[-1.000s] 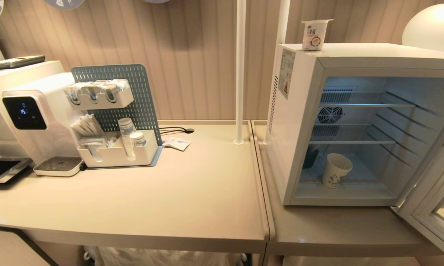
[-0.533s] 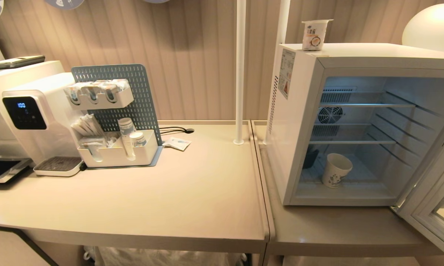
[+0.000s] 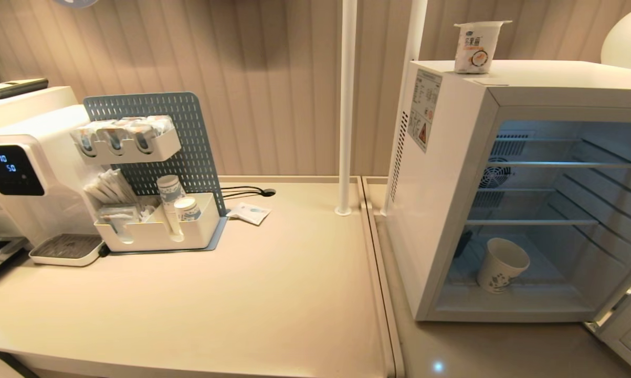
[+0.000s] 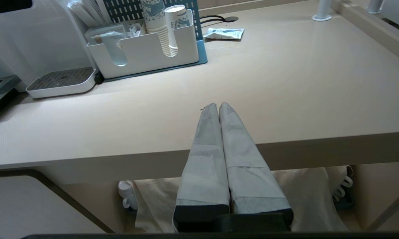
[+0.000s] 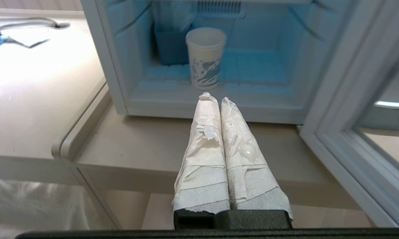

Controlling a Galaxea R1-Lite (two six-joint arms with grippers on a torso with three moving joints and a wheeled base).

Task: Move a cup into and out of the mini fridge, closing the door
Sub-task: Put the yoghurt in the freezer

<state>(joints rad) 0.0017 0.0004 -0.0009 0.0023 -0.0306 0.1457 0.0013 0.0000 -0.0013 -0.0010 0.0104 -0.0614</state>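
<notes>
The cup [image 3: 501, 265] is seen standing upright on the floor of the mini fridge [image 3: 441, 210], beneath the wire shelves, with the door [image 5: 345, 126] swung wide open to the robot's right. The right gripper [image 5: 216, 97] is held outside the fridge, in front of the opening, its taped fingers pressed together on nothing. The left gripper [image 4: 217, 105] is likewise closed and empty, held at the front edge of the beige table [image 3: 273, 294].

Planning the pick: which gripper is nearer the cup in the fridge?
Right. The right gripper, shut, points at the cup from outside the open mini fridge; the left gripper, shut, faces the table beside it.
</notes>
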